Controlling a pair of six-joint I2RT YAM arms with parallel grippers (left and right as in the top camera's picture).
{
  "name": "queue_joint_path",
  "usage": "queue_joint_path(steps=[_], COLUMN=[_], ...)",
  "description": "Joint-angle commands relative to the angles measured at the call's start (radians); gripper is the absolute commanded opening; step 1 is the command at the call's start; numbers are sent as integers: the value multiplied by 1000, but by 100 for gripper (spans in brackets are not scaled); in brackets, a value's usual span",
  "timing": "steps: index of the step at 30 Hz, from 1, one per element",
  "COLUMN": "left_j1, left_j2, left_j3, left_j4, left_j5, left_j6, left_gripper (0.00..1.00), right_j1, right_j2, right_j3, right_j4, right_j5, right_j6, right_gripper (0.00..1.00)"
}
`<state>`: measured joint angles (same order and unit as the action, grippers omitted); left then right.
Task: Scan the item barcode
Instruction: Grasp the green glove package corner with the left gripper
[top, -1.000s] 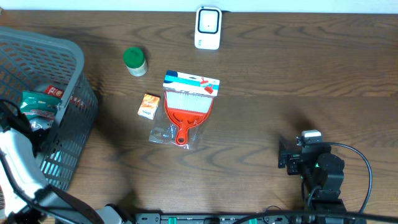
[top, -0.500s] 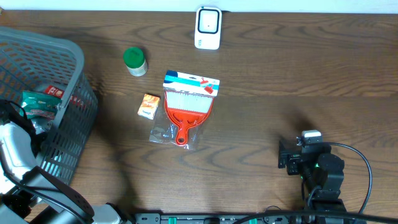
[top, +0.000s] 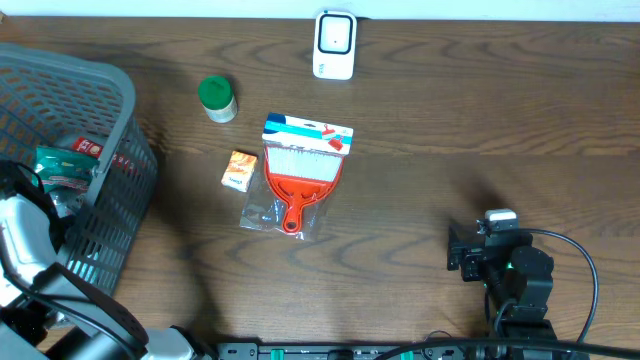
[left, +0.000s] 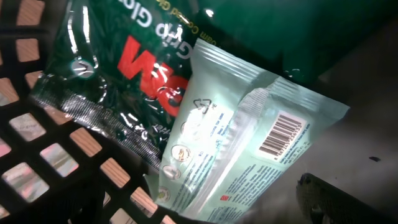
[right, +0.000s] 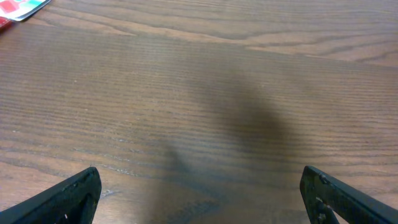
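1. The left gripper (top: 50, 198) is reaching down into the basket (top: 118, 95) at the table's (top: 450, 120) left end. Its jaws are standing spread wide and pinching nothing.
2. A pale green packet (left: 230, 149) is lying inside the basket, right under the left wrist camera. Its barcode (left: 281, 133) is facing up near the packet's right end.
3. The packet is lying partly over a dark green bag (left: 118, 68) with red lettering, and both are resting against the basket's mesh.
4. The right gripper (right: 202, 199) is hanging over bare table near the front right. Its two fingers are standing far apart and holding nothing.
5. The scanner (top: 334, 44) is standing at the table's far edge, well apart from both grippers and from the basket.
6. A green-capped bottle (top: 216, 98), a small orange box (top: 238, 170) and a red dustpan (top: 300, 175) in clear wrap are lying between the basket and the scanner.
7. The box is sitting just beside the dustpan's left side, and the bottle is standing apart from both, farther back.
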<state>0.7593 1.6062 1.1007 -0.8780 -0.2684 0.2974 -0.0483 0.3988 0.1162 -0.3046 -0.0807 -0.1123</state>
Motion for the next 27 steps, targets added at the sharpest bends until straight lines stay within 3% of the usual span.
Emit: queue_joint_path(steps=[1,17,22,27], left_j1=[5,4,4,4], left_j2=[35,163,163,163], left_j3=[-3,-4,-4,-4], left_j4=[5,35,39,42], left_j5=[-4,41,40,40], left_j6=[27,31,31,31], left_gripper=[98,98,70,66], right_j1=[-3,-3,-3,-3], right_j2=[-1,-1,-1,-1], right_j3=[-2,-2,-2,-2], right_j4=[-2,-10,-10,-10], right_j5=[2,2,2,2], right_j6=[14,14,14,14], right_gripper=[99,99,99,99])
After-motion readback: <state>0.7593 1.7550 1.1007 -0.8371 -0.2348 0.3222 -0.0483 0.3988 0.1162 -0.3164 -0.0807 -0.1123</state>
